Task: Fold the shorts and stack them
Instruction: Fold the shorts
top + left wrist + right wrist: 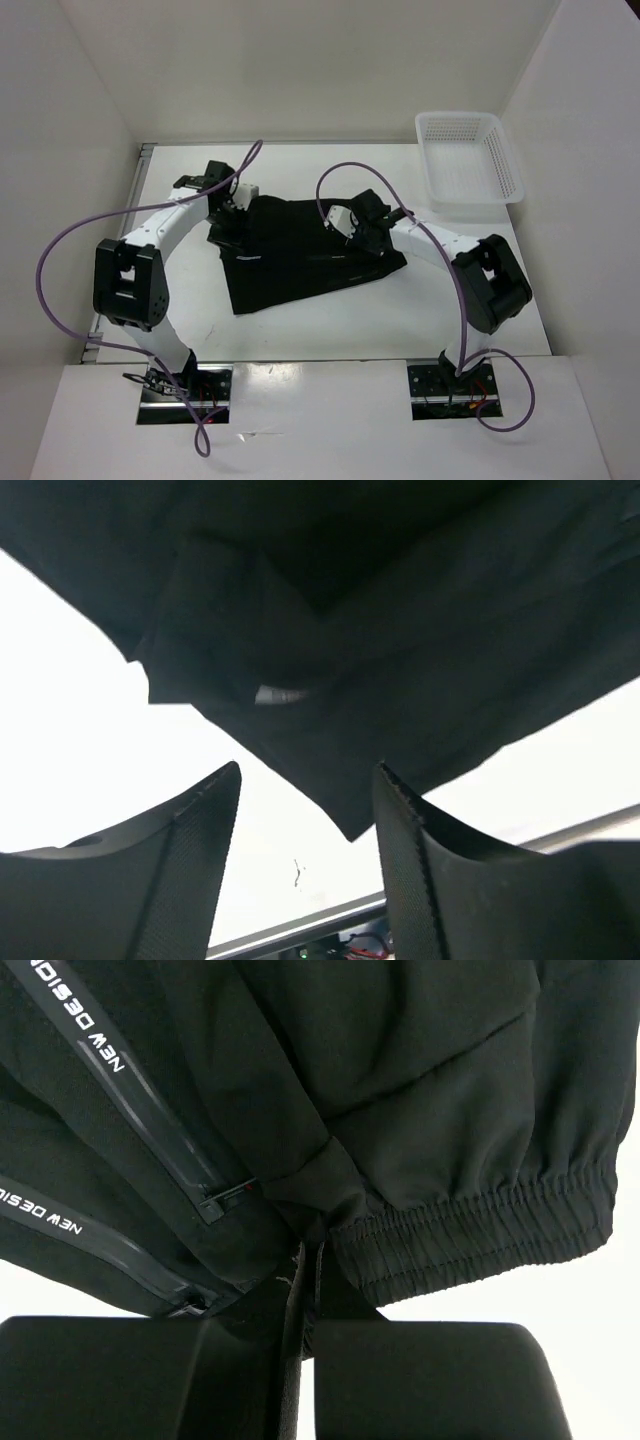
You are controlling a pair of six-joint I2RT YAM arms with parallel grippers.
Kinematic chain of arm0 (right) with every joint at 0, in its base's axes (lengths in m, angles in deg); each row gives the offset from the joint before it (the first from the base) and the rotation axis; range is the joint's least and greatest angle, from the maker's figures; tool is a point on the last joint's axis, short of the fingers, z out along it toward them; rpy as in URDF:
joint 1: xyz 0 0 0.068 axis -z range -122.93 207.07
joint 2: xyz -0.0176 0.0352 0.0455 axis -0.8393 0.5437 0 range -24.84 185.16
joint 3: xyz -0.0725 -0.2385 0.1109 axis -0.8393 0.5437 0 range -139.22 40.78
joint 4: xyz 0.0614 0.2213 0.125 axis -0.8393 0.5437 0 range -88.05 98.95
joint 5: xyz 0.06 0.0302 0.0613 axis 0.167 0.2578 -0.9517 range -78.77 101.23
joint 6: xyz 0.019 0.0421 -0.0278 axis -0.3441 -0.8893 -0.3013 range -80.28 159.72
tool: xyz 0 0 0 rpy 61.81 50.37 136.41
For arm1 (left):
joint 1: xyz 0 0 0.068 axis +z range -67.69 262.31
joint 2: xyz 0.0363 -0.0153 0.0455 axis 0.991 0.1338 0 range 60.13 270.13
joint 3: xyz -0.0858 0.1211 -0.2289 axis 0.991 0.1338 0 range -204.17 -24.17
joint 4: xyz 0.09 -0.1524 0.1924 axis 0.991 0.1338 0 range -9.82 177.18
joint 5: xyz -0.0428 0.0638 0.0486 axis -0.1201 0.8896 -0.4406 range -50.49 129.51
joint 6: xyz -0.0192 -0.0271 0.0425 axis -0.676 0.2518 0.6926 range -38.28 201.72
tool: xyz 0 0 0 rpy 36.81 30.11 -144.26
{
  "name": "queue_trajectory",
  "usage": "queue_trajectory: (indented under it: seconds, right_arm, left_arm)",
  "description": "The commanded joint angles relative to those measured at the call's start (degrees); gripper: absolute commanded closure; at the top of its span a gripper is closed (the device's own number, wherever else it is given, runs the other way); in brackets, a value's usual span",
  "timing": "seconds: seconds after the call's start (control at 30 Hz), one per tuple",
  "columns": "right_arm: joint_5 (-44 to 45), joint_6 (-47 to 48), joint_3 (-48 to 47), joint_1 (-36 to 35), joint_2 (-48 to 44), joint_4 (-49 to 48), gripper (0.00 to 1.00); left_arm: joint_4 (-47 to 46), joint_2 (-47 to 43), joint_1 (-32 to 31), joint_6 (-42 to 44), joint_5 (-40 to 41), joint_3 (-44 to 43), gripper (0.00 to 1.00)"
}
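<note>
Bench [330, 330] carries the shorts [300, 265] at its centre: likely light, limp and slick, best pinched at waistband corners; rumpled black cloth, zip pockets, elastic waist. Right hand [305, 1260], at their two o'clock edge, is clamped on them near the waistband; left hand [305, 780], at ten o'clock, gapes empty.

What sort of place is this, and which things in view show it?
Probably a robot lab test cell: left arm and right arm bolted to a white table, plain white walls boxing it in, only shorts and a basket as props.
</note>
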Motion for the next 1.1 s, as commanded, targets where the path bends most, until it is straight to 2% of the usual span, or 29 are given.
queue_trajectory:
  seconds: [0.0,0.17,0.3,0.43,0.53,0.6,0.67,0.7,0.87,0.9,0.93,1.07]
  right_arm:
    - [0.5,2.0,0.0,-0.9,-5.0,0.0,1.0]
    - [0.0,2.0,1.1,-0.9,-5.0,0.0,1.0]
    - [0.0,2.0,1.1,-1.5,-4.5,0.0,1.0]
    - [-0.6,2.0,0.0,-1.5,-3.3,0.0,1.0]
    - [-0.6,2.0,0.0,-1.5,-3.3,0.0,1.0]
    - [-0.6,2.0,0.0,-1.5,-2.7,0.0,1.0]
    - [-0.6,2.0,0.0,-1.5,-2.1,0.0,1.0]
    - [-0.6,2.0,0.0,-1.5,-2.1,0.0,1.0]
    - [-0.6,2.0,-0.5,-1.5,-1.1,0.0,1.0]
    - [-0.6,2.0,-0.5,-1.5,-1.1,0.0,1.0]
    - [-0.6,2.0,-1.0,-1.5,-0.6,0.0,1.0]
    - [-0.6,2.0,-1.0,-1.5,-0.6,0.0,1.0]
  left_arm:
    - [0.7,-3.5,3.6,0.2,-3.5,-0.7,0.36]
    - [-2.4,-1.8,9.9,0.2,-4.8,1.7,0.4]
    - [-4.5,5.7,13.3,0.2,-10.1,1.1,0.41]
    - [-11.1,7.2,14.1,0.2,-14.9,1.1,0.41]
    - [-12.5,6.7,12.7,0.2,-15.4,1.1,0.41]
    - [-12.5,7.4,12.7,0.2,-15.4,1.1,0.48]
    - [-12.5,8.6,12.7,0.2,-15.4,1.1,0.62]
    - [-12.5,8.6,12.7,0.2,-15.4,1.1,0.64]
    - [-11.3,11.2,12.7,0.2,-13.4,1.1,0.63]
    - [-11.3,11.2,12.7,0.2,-12.6,1.1,0.61]
    - [-11.3,11.2,12.7,0.2,-11.9,1.1,0.53]
    - [-11.9,10.0,12.1,0.2,-11.9,-1.3,0.47]
